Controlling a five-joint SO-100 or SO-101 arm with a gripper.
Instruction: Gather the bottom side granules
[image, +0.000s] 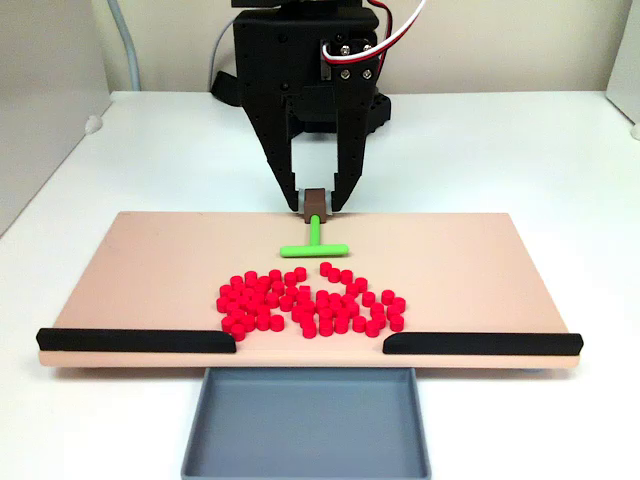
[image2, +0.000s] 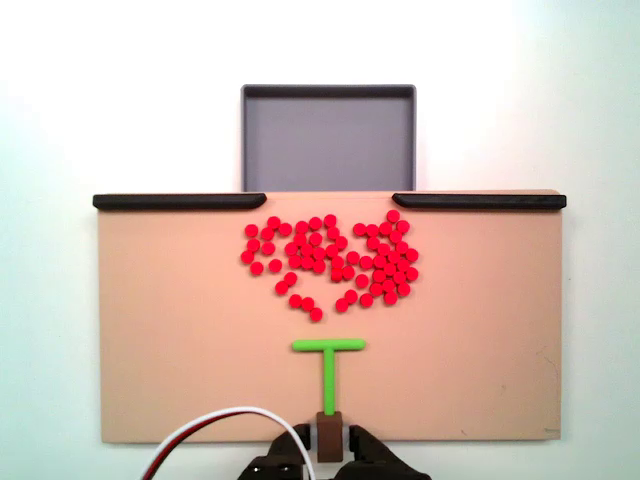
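Jaws apparently clamp the green T-tool; granules lie apart.

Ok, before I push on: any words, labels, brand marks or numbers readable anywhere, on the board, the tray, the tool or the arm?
None: no text, label, brand or number can be read in both fixed views.
The board, grey tray, black rails, green T-shaped tool and red granules are plain.
The pincer, shut on the tool's brown handle, shows no marking either.
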